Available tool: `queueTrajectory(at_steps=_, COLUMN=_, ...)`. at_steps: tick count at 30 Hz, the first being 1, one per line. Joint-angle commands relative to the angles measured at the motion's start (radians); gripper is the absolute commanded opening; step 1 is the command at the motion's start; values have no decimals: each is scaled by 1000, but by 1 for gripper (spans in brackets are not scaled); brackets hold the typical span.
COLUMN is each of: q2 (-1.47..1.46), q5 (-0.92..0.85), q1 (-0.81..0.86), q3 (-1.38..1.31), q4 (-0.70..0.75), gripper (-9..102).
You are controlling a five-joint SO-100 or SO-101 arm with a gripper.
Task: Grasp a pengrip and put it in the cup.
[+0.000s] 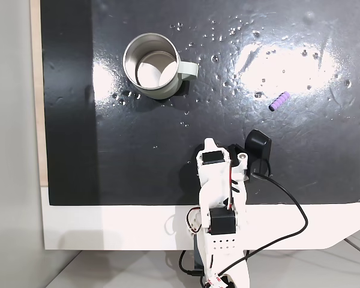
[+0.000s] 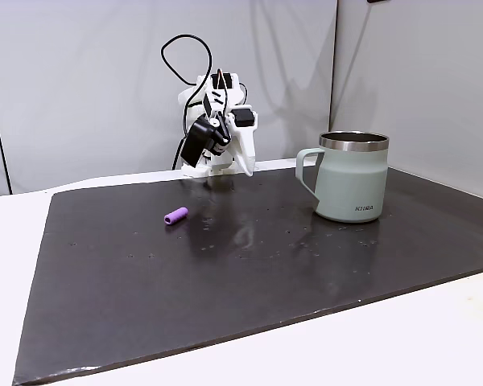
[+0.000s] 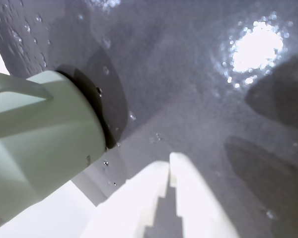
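Arm folded back near the worktop's edge — tool angled down over the dark mat, white fingers pressed together, nothing between them. In the wrist view the cup looms at left. Pengrip lies on its side on the mat — small, light purple, ribbed, well apart from the steel cup, whose pale green handle points right in the top-down fixed view.

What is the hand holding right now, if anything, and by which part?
Nothing. In the wrist view the hand has its fingers together with nothing between them, and the pengrip lies alone on the mat, far from the cup.
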Motion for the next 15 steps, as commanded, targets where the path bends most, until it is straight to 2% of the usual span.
queueTrajectory(at_steps=1, q2=11, q5=-26, q1=-21, q3=-6, q4=-38, gripper=0)
queueTrajectory(at_steps=12, q2=11, q5=-26, q1=-21, q3=-6, q4=-40, gripper=0)
queueTrajectory(at_steps=15, q2=11, q5=-172, q1=-20, q3=-14, q4=-72, gripper=0)
